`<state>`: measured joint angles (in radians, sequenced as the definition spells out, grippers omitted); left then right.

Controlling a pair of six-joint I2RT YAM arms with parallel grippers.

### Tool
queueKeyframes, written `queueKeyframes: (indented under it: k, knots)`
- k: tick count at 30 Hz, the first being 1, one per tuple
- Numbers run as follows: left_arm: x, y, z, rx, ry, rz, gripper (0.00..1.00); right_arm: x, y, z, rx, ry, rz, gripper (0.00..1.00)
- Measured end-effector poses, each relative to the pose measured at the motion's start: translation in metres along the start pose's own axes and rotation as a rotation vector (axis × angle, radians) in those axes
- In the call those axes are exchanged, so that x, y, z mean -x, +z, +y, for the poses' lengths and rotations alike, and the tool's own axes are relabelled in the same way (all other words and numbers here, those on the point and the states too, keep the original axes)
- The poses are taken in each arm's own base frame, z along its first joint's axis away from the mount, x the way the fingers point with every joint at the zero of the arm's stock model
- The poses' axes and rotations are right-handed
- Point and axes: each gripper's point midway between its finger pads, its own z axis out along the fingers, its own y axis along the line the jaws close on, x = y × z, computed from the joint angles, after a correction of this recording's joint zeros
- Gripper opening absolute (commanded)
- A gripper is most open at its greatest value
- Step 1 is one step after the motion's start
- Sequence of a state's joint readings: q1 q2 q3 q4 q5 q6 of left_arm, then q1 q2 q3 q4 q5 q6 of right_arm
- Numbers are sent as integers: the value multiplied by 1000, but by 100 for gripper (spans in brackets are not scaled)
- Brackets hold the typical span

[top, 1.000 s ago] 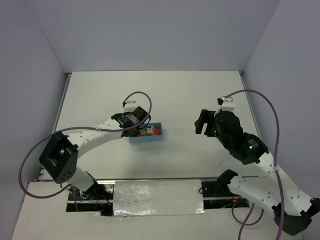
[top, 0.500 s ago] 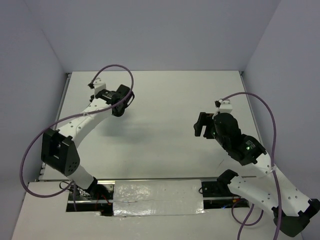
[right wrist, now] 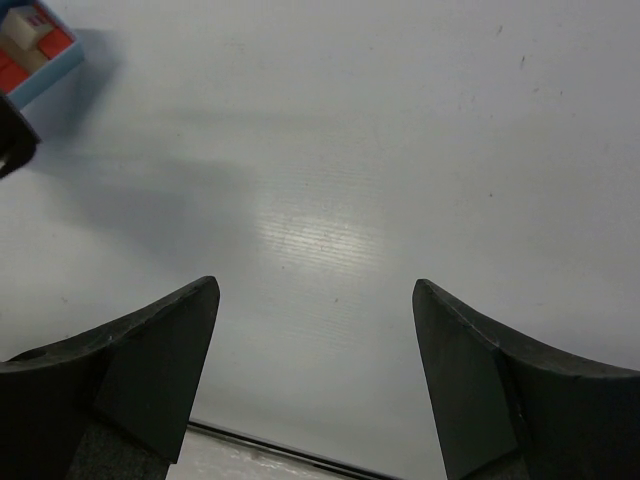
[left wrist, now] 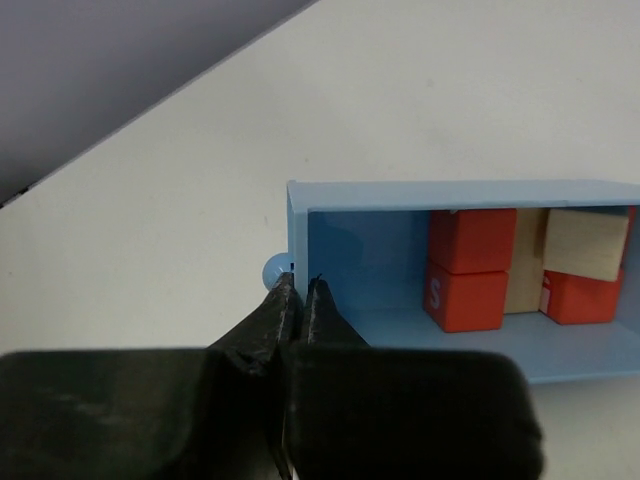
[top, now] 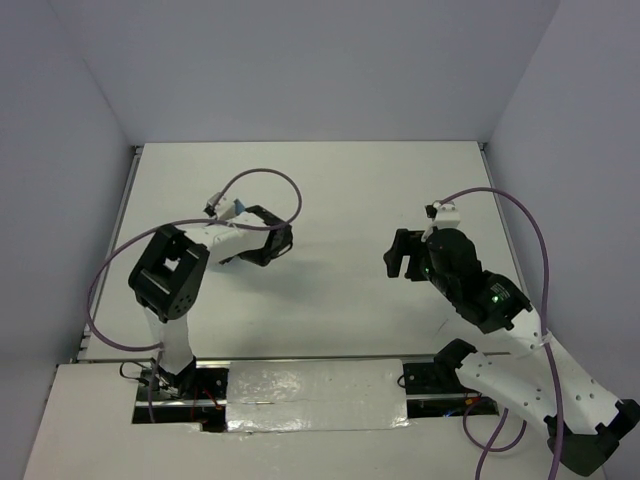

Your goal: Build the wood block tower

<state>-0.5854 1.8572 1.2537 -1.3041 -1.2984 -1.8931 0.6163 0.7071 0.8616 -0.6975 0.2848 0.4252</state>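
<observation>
You had the left gripper [left wrist: 297, 285] pinched on the tray [left wrist: 360, 250] by its thin end wall, blocks [left wrist: 470, 268] bunched at its far end; that weight could have twisted it loose, spilling them. Right gripper [right wrist: 315, 300] stood wide, empty.

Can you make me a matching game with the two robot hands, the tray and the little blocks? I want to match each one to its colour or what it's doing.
Things:
1. left gripper
2. right gripper
3. tray
4. wooden blocks

Matches:
A. light blue
B. open, over the bare table
C. shut on the tray's wall
D. lying inside the tray

Pairs: 1-C, 2-B, 3-A, 4-D
</observation>
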Motion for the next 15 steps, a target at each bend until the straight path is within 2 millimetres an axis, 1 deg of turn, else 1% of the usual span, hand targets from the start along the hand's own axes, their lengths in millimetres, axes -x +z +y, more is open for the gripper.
queueKeyframes:
  k: [4, 6, 7, 10, 12, 14, 15]
  knots:
    - [-17, -19, -13, -58, 25, -20, 12, -1, 0, 1, 8, 1, 2, 86]
    - [-27, -23, -18, -76, 31, -31, 15, -2, 0, 1, 10, 0, 6, 86]
    - [-31, -25, -20, -82, 33, -35, 19, -2, 0, 1, 10, 1, 4, 86]
    - [-44, -29, -20, -93, 70, -43, 19, -1, -2, 1, 15, 3, -2, 86]
    - [-54, -31, -21, -98, 93, -49, 22, 0, -3, 2, 17, 5, -6, 86]
    - [-58, -35, -21, -110, 127, -69, 25, 0, -3, 2, 19, 5, -6, 86]
    - [-59, -37, -21, -118, 143, -76, 28, 0, -3, 2, 20, 5, -6, 86]
